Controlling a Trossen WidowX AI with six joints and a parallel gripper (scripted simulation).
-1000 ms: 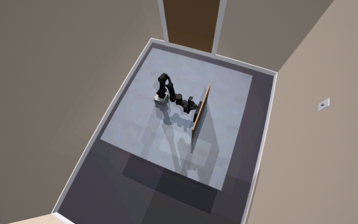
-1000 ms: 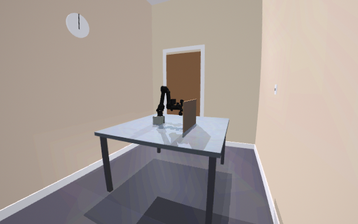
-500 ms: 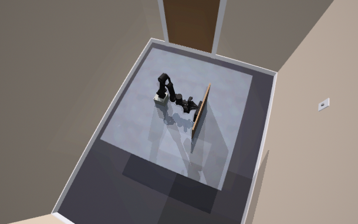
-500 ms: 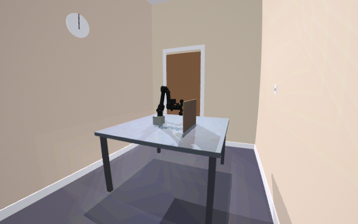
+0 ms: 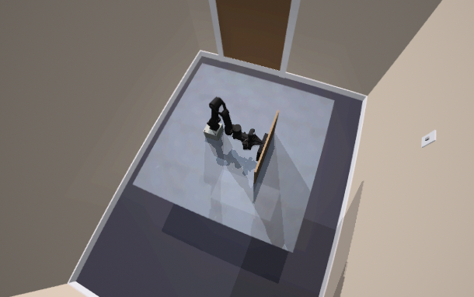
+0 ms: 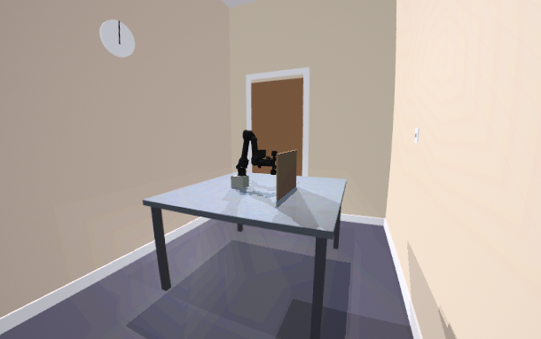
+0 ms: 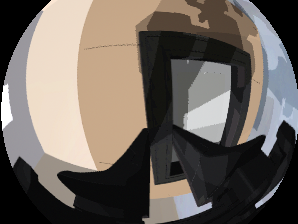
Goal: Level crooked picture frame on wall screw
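Note:
The picture frame (image 7: 154, 83) has a dark border and grey glass. It hangs on the arm's side of a thin brown wall board (image 5: 268, 145) (image 6: 287, 178) (image 7: 107, 96) that stands upright on the table. In the wrist view the frame looks tilted. In the top view it shows only as a dark sliver (image 5: 264, 142) against the board. My gripper (image 5: 259, 142) (image 6: 274, 166) (image 7: 158, 131) reaches out level to the board and is shut on the frame's edge. The screw and the notched strip are hidden behind the frame.
The arm's base (image 5: 213, 131) (image 6: 239, 181) sits on the grey table (image 5: 175, 155) (image 6: 213, 200) left of the board. A brown door (image 6: 277, 124) is at the back, a round clock (image 6: 117, 38) on the left wall, a switch (image 5: 428, 138) on the right wall.

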